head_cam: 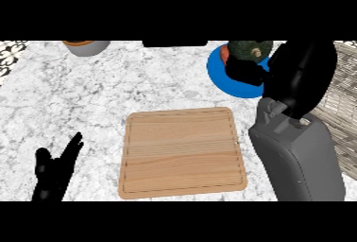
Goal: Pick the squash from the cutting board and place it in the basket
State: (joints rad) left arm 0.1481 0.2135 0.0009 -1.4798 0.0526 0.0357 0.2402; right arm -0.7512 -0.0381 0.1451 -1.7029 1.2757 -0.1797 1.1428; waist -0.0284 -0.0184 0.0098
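Two hands were mine in this view, and only one mattered. My right hand (245, 71) was out toward the far right part of the desk (83, 104), its fingers curled about the lower side of the dark green squash (251, 48). The squash's top showed above them, but how far they wrapped round I could not see. The squash was off the cutting board (182, 151), which lay bare in the middle of the desk, so I judged the pick done and the carry under way.

The squash hung over the far rim of a blue plate (222, 78), beside something reddish (225, 55) that I could not name. It looked rounded from above, and I could make out no long axis worth aligning.

The basket (343, 99) stood along the desk's right edge, on the other side of my own right forearm from the squash. The squash therefore lay toward the desk's middle from the basket, and I judged the coming move a sideways swing to the right, with the squash kept high enough to pass over the woven rim. This hand was by far the nearer one.

My left hand (55, 170) rested near the desk's near left corner, fingers straight and spread, well apart from everything. A grey bowl (87, 47) sat at the far edge, out of the way.
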